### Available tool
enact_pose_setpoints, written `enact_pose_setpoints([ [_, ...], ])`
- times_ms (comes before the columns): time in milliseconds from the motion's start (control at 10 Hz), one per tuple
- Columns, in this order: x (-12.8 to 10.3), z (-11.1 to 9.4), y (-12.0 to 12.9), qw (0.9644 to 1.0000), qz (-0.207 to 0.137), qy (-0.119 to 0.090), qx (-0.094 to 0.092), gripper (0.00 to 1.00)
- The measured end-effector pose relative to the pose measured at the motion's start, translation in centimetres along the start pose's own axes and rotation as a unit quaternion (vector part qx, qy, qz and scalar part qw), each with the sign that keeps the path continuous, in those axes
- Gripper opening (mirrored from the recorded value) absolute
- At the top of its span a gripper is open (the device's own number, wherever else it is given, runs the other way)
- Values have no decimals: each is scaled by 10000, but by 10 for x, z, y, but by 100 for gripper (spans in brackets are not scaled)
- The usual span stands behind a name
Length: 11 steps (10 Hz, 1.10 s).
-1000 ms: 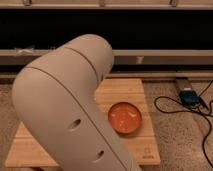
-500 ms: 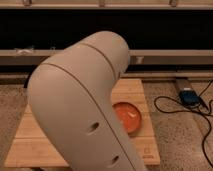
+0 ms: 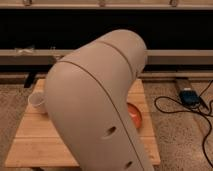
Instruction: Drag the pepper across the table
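Note:
My big beige arm (image 3: pixel 100 100) fills the middle of the camera view and hides most of the table (image 3: pixel 35 142). The gripper is out of view behind or beyond the arm. The pepper is hidden or out of view. Only the left part, the front strip and the right edge of the light tan wooden tabletop show.
A round orange bowl (image 3: pixel 135 116) peeks out at the arm's right edge on the table. A small white cup (image 3: pixel 36 101) stands at the table's left side. A blue device (image 3: pixel 189 96) with black cables lies on the speckled floor to the right. A dark wall with a rail runs behind.
The arm has swung to the right and now covers more of the orange bowl. The white cup at the left has come into view.

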<state>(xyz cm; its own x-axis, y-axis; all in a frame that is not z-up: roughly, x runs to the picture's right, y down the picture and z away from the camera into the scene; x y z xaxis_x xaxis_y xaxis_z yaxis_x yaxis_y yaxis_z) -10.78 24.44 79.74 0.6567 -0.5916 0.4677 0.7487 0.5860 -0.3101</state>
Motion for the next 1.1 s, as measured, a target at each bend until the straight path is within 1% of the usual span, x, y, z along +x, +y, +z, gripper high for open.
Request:
enact_pose_setpoints([
  [100, 4, 0, 6, 9999, 111, -9, 54, 77],
  [200, 5, -2, 8, 9997, 130, -40, 187, 80],
  [300, 8, -5, 10, 9993, 135, -78, 341, 80],
  [500, 8, -12, 11, 9965, -80, -264, 791, 80],
  [600, 8, -14, 11, 9942, -233, -380, 976, 80],
  [700, 5, -16, 10, 9921, -370, -469, 1100, 80],
  [800, 2, -17, 8, 9908, -456, -515, 1161, 80],
  [1100, 1, -17, 8, 9907, -469, -523, 1163, 80],
])
